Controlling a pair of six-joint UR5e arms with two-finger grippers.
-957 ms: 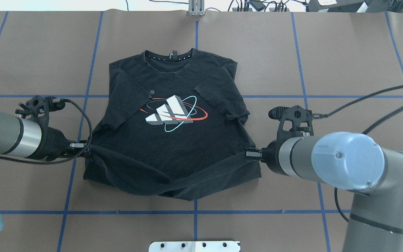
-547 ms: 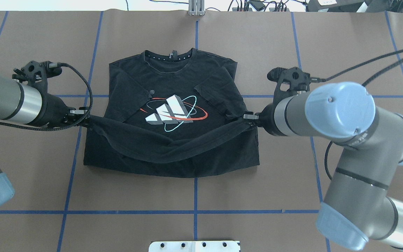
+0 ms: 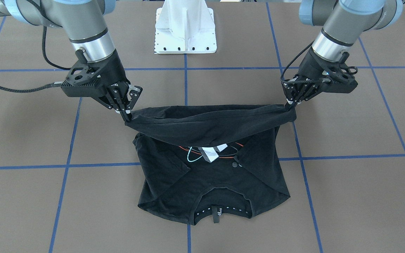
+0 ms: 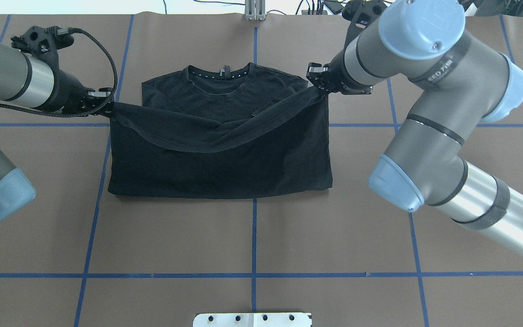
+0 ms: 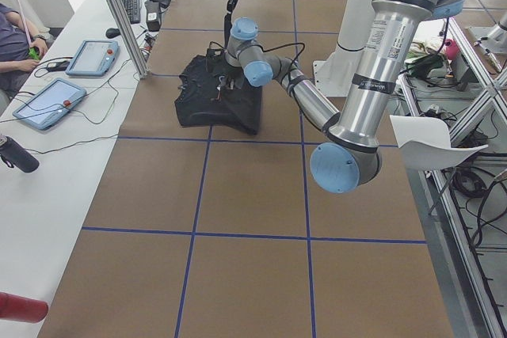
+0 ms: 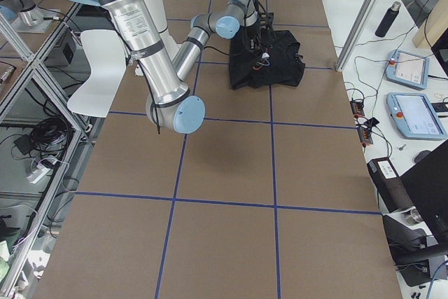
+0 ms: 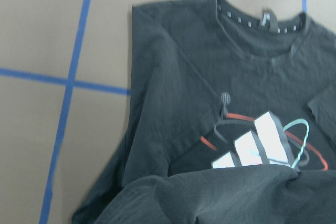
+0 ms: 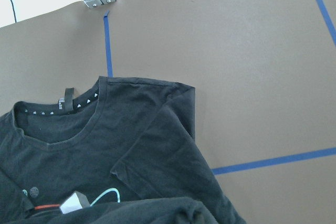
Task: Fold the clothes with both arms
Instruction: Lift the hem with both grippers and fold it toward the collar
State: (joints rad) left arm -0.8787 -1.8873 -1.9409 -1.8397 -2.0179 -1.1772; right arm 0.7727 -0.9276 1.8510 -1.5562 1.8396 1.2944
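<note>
The black T-shirt [image 4: 225, 175] lies in the middle of the brown bench [image 4: 252, 236], between blue tape lines [image 4: 253, 227], its collar [image 4: 218, 77] on the side away from the robot. The left fingers [image 3: 291, 101] are pressed together on one corner of the hem, and the right fingers [image 3: 122, 104] pinch the other corner. Between them the lifted hem hangs as a sagging band above the shirt's chest, raised off the cloth below. From overhead this band covers the print, and the folded edge nearest the robot rests flat on the bench. The left wrist view shows the logo [image 7: 260, 142] partly exposed under the raised fabric.
</note>
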